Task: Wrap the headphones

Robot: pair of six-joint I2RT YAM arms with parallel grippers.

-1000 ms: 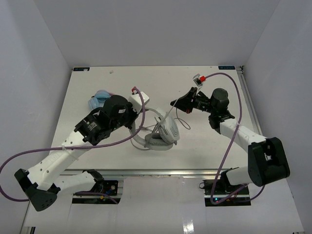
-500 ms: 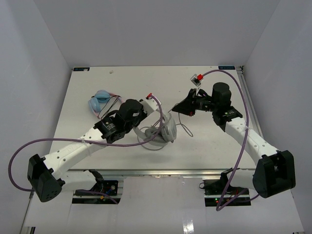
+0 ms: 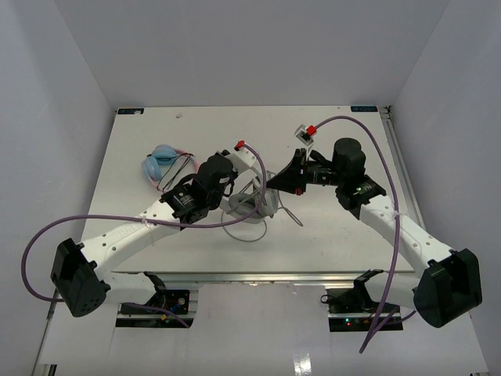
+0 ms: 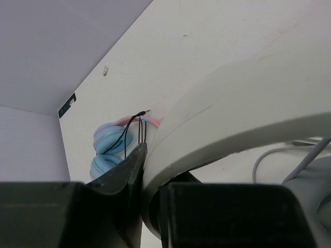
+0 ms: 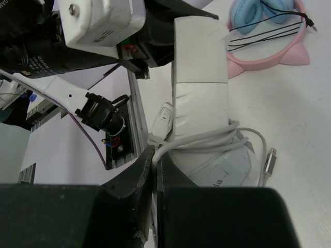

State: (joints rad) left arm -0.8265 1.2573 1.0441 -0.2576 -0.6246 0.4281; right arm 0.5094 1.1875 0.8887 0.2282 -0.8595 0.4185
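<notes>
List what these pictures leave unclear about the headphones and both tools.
Top view: the headphones' ear cups, partly covered by the left tool and right tool.
Right wrist view: the cable's held end, lost between the tool's fingers; its turns behind the headband.
Left wrist view: an ear cup, cut off at the bottom-right corner.

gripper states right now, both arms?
Left gripper: closed on the headband of the headphones.
Right gripper: closed, pinching the cable.
</notes>
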